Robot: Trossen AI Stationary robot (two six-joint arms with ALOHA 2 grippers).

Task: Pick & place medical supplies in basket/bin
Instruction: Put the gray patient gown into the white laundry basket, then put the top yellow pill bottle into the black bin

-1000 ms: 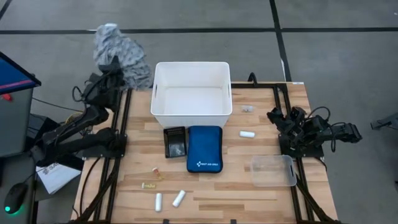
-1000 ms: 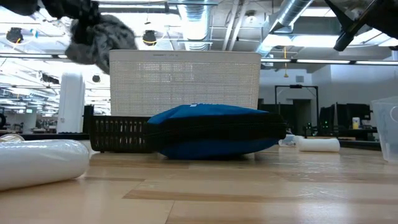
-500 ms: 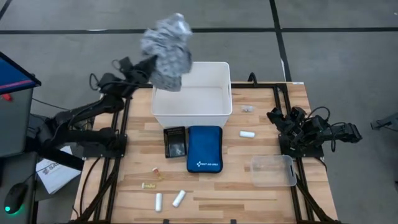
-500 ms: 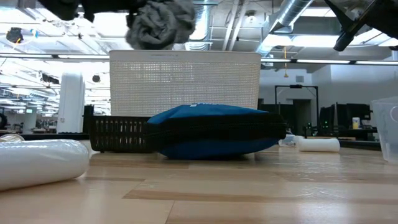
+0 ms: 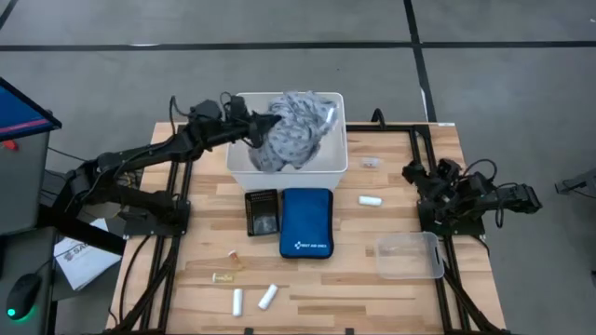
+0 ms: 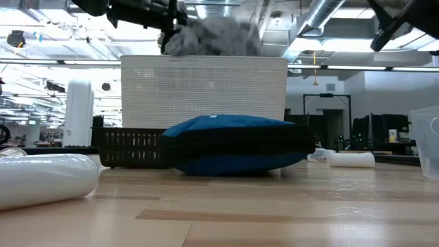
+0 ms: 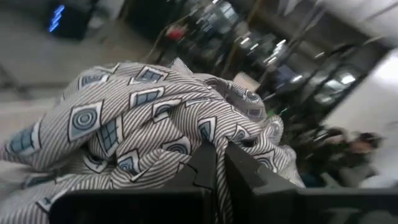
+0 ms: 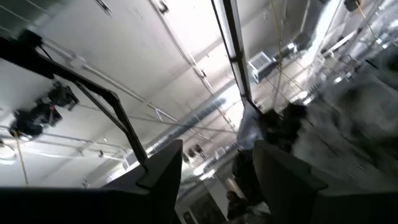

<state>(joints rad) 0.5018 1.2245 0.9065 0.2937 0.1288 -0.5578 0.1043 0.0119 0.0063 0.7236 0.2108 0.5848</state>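
Note:
The grey-and-white patterned cloth (image 5: 296,132) hangs bunched over the opening of the white bin (image 5: 240,166). In the low view the cloth (image 6: 214,36) shows just above the bin's rim (image 6: 204,60). My left gripper (image 5: 255,127) reaches over the bin from its left side and is shut on the cloth. White rolls lie on their sides on the table: one (image 5: 370,200) right of the blue pouch (image 5: 305,221), two (image 5: 237,301) (image 5: 267,296) near the near edge. Tan pieces (image 5: 233,253) (image 5: 222,276) lie near them. My right gripper (image 8: 217,168) is open at the table's right edge, pointing at the ceiling. My left gripper pinches a bunched fold of the cloth (image 7: 205,134) between its two fingers (image 7: 202,163), several layers together. The fingers come at it roughly level from the table's left. The cloth hangs slack below and beyond them over the bin; whether its lower end rests inside is hidden by the bin's wall.
A black mesh tray (image 5: 262,212) lies left of the blue pouch, both just near the bin. A clear plastic container (image 5: 408,254) sits at the near right, and a small packet (image 5: 371,163) right of the bin. The right arm (image 5: 456,200) is folded at the right edge.
My left gripper, still shut on the cloth, has swung from beyond the table's far left corner toward the right and come down over the bin. The cloth, carried high in the air before, now hangs over the bin's opening. The right arm has kept still.

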